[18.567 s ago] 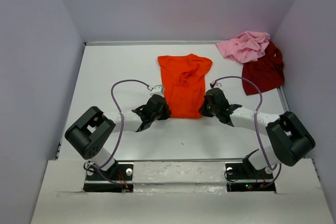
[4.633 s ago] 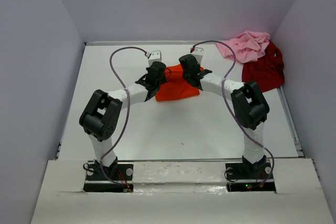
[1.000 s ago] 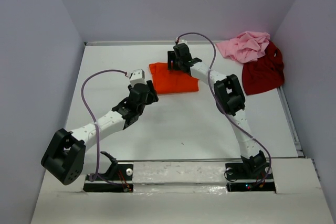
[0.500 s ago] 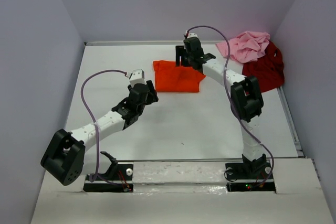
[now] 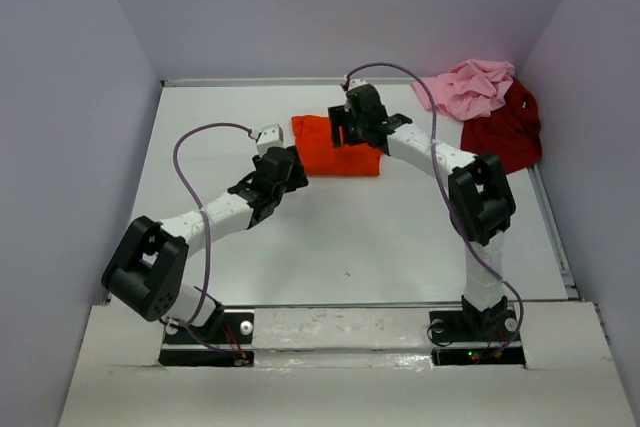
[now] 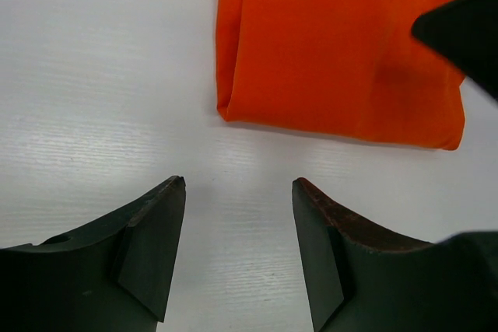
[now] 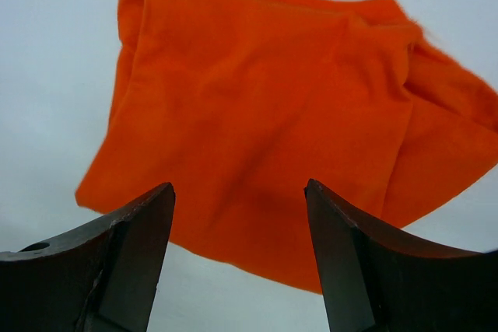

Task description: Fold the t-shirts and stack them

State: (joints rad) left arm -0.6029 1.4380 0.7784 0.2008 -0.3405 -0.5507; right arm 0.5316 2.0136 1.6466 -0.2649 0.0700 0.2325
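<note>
The orange t-shirt lies folded into a flat rectangle at the table's middle back. My right gripper hovers open just above it, and in the right wrist view the orange t-shirt fills the space beyond the right gripper. My left gripper is open and empty at the cloth's near left corner. In the left wrist view the left gripper is over bare table, short of the orange t-shirt. The pink t-shirt and the dark red t-shirt lie crumpled at the back right.
White table is enclosed by grey walls at the left, back and right. A dark finger of the right gripper juts in at the top right of the left wrist view. Both arms' cables loop above the table.
The right gripper moved back to the orange shirt's back edge and rose above it. The left gripper moved back to the shirt's near left corner. The shirt was folded shorter.
</note>
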